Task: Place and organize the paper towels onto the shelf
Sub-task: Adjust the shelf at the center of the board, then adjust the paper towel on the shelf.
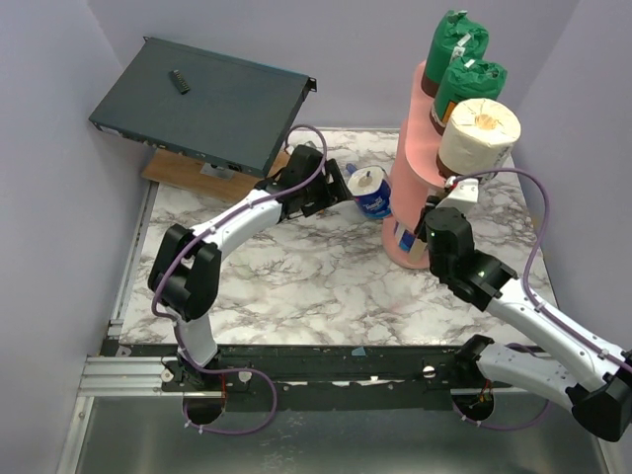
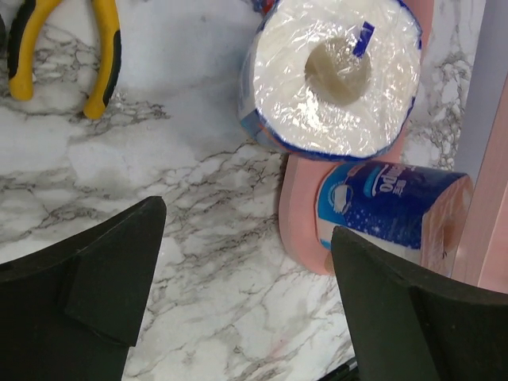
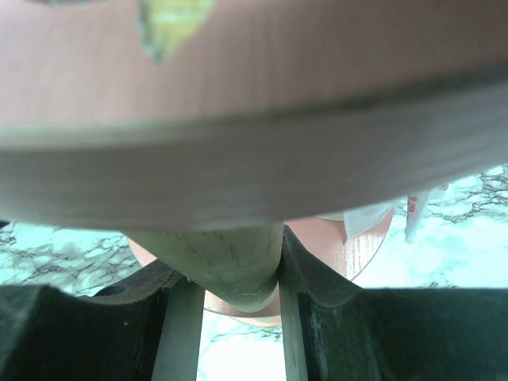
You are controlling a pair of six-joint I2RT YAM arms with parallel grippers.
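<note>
Marble-patterned tabletop (image 1: 296, 267) runs out from the two arm bases at the near edge. The right arm reaches forward from the near right. Its right hand (image 1: 434, 209) is just under the shelf's top board, and its fingers (image 3: 313, 286) are closed tight on a pale wooden post (image 3: 230, 254) under one of the pink boards.

The left arm bends across the middle of the tabletop. The left hand (image 2: 246, 270) is spread wide and holds nothing. It hangs over bare marble just short of a blue roll (image 2: 337, 75).

That roll stands on end on the tabletop, just beside the shelf's bottom board; whether the two touch cannot be told. A second blue roll (image 2: 381, 206) lies on its side on that bottom board. Yellow-and-black pliers (image 2: 103, 55) lie on the marble to the left, well apart from both rolls.

On the top board, a bare white roll (image 1: 479, 133) stands at the near end with its core facing up. Two green rolls (image 1: 469, 84) stand behind it in a row. The middle board is partly hidden from above.

At the far left corner a dark grey box (image 1: 207, 104) sits tilted on a brown board, with a small dark object on its lid.
</note>
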